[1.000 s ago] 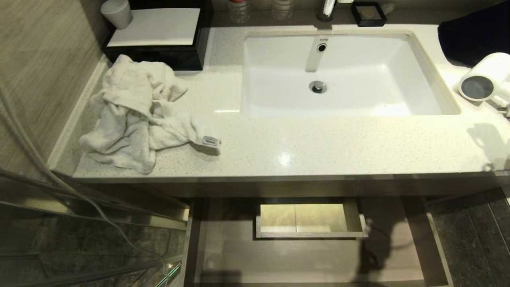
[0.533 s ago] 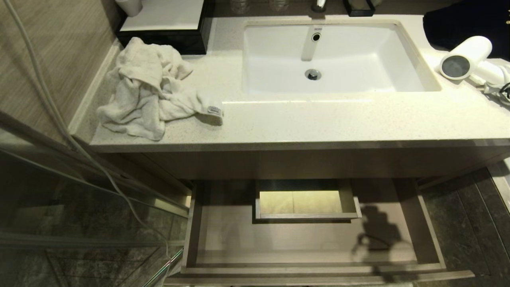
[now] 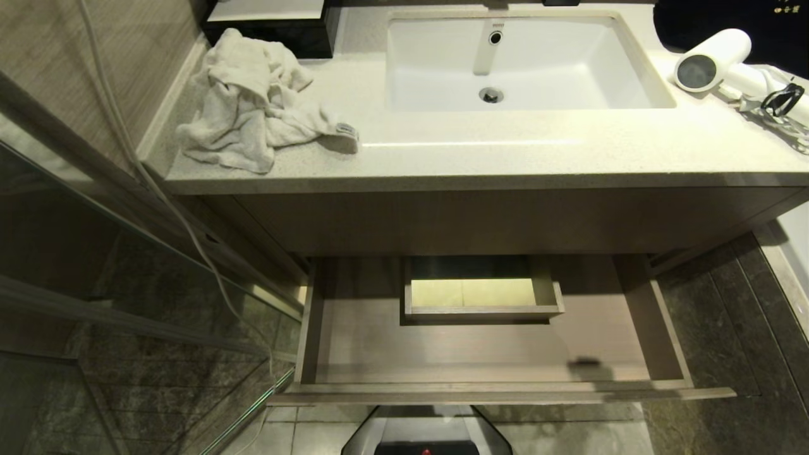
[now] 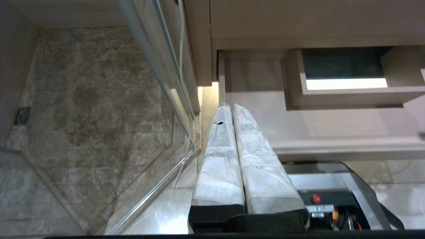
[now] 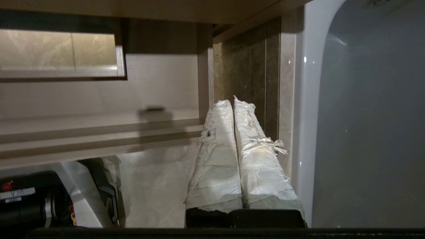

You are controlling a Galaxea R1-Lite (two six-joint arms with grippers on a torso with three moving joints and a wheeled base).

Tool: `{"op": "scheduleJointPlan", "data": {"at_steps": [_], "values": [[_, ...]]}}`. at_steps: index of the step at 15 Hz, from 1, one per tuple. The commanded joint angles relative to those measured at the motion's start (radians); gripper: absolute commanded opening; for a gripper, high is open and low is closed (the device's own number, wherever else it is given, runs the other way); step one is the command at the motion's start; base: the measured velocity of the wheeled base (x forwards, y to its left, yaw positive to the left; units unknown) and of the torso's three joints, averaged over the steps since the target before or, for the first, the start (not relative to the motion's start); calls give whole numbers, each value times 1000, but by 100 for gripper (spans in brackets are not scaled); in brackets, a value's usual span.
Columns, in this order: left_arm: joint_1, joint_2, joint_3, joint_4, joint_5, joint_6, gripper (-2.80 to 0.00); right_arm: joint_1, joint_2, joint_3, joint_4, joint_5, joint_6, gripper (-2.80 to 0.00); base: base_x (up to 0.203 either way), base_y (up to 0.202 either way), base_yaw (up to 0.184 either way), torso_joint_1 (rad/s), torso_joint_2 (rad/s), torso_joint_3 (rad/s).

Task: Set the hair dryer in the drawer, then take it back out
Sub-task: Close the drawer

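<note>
Drawer (image 3: 493, 354) now stands fully in view, open and empty; hair dryer (image 3: 711, 60) waits far right on the counter (image 3: 505, 158). Both grippers' jaws together, holding nothing.

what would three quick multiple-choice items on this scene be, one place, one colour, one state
1. Where is the hair dryer?
A. in the drawer
B. on the counter, right of the sink
C. in the sink

2. What colour is the towel?
A. white
B. blue
C. black

3. How is the drawer?
A. shut
B. pulled open, nothing loose in it
C. open with the dryer inside

B: it lies on the counter beside the sink.
A: crumpled white cloth.
B: its bare floor shows.
</note>
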Motion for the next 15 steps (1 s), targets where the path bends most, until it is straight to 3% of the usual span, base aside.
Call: {"op": "scheduleJointPlan", "data": {"at_steps": [1,8,15], "values": [[0,-2,1,0,0,-1,-280,9,-8,11,0,-1,-3,-280,0,0,0,-210,-100,-314],[0,-2,1,0,0,-1,-280,13,-19,23,40,-5,16,-280,0,0,0,-164,-129,-287],[0,-2,0,0,0,-1,-280,25,-38,33,65,-2,16,-280,0,0,0,-157,239,72]]}}
